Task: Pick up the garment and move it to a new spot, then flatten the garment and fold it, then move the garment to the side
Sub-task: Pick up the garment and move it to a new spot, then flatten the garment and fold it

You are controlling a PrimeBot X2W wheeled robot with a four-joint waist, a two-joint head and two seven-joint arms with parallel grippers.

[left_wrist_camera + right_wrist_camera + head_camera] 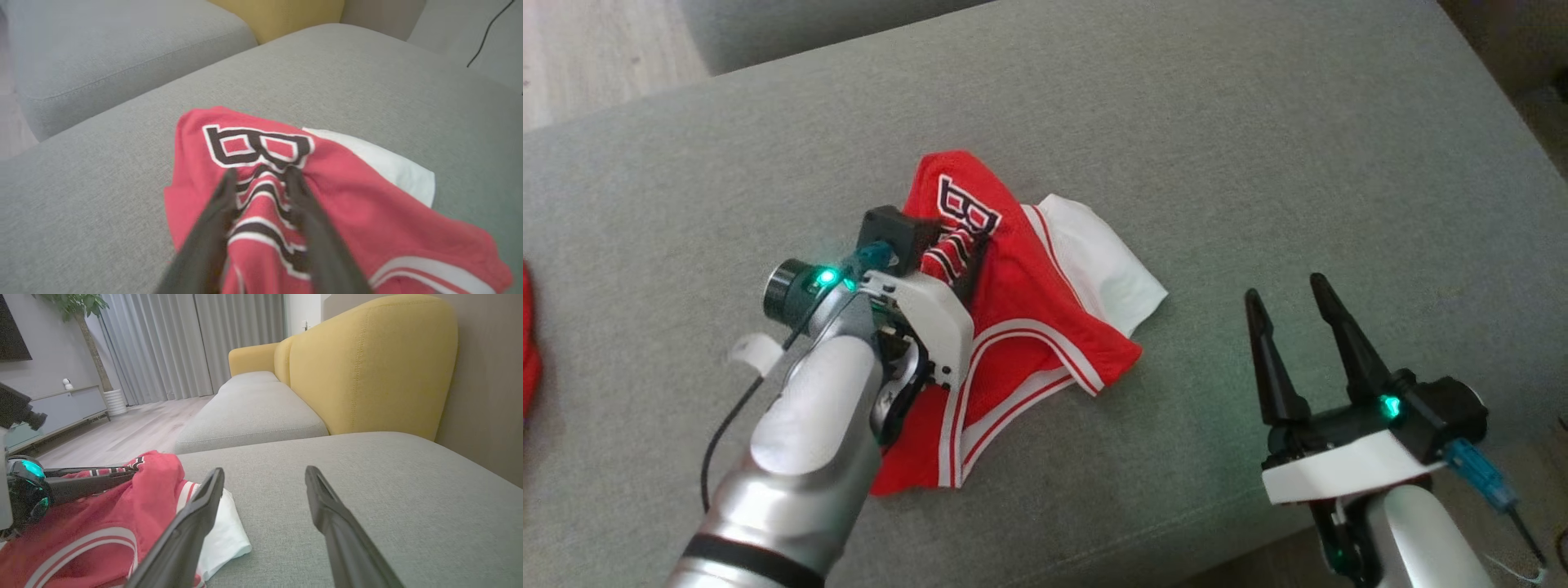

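Red jersey (1045, 327) lies crumpled mid-sofa (1258, 122), your left gripper (261, 176) half-parted astride a bunched fold, likely setting it down, while your right gripper (1284, 287) hangs wide and empty to its right.

Bare cushion (1258, 122) around crumpled garment (1029, 318)

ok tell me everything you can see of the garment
The garment is a red, thin-looking jersey with white striped trim, a black white-edged letter B and a white part sticking out at one side. It lies crumpled, not folded, on the grey cushion. The left gripper has its fingers astride a bunched ridge by the letter; whether they pinch it is unclear.
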